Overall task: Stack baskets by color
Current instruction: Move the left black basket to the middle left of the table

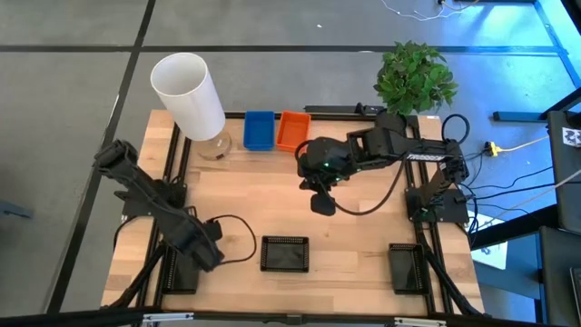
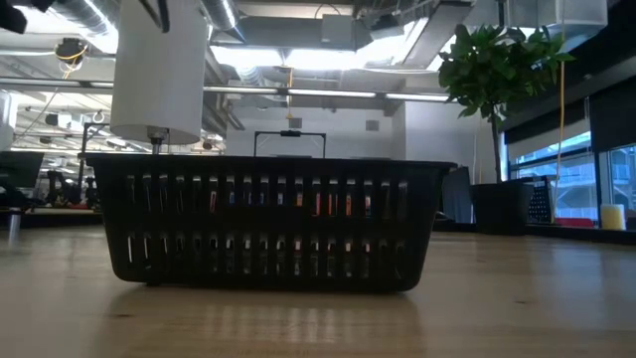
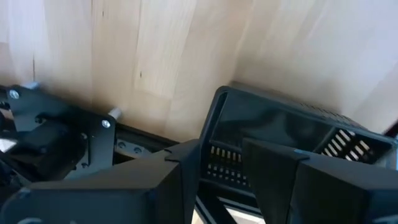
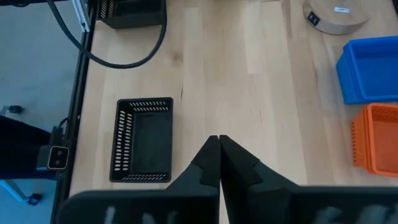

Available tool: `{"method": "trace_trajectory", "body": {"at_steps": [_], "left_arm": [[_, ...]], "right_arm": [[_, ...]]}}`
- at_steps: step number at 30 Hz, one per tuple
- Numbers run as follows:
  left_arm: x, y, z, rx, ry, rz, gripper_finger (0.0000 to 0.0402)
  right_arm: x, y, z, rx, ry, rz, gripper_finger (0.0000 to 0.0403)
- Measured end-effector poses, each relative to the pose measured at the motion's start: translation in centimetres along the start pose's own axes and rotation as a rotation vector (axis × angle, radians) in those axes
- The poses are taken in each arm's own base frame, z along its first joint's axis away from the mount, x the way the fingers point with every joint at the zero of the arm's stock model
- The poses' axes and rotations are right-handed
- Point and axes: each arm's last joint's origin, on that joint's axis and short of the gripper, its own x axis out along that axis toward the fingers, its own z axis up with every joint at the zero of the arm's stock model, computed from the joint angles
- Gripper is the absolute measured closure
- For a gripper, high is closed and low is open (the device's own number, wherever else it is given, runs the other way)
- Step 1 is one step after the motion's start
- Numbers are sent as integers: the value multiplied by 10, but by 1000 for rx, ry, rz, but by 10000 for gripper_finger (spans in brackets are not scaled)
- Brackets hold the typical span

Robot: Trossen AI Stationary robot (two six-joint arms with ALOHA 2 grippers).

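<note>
No readable writing anywhere. Three black baskets sitting by the bench's near edge; blue basket (image 1: 259, 130) and orange basket (image 1: 292, 130) side by side at the far edge, beside the white cylinder (image 1: 188, 94) — potted plant (image 1: 415, 77) at the far right corner. Left gripper (image 1: 207, 243) open over the near-left corner; right gripper (image 4: 218, 158) pinched shut, empty, mid-bench.

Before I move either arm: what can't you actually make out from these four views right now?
- How many trays sit nested in the black baskets, blue basket or orange basket: the high view looks straight down.
- Blue and orange baskets in the low view: a black basket blocks all but slivers through its mesh.
- Left gripper finger bases: cut off by the left wrist view's edge.
- White cylinder base in the low view: hidden by a black basket.
</note>
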Motion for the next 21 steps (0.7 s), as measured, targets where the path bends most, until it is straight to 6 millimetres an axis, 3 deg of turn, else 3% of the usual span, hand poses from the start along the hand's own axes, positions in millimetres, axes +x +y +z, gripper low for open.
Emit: {"method": "trace_trajectory", "body": {"at_steps": [9,21], "left_arm": [[16,-15,5,16,-13,25,291],[43,-8,-5,22,33,86,291]], "right_arm": [[0,4,-1,-2,8,42,403],[0,4,-1,-3,17,67,403]]}}
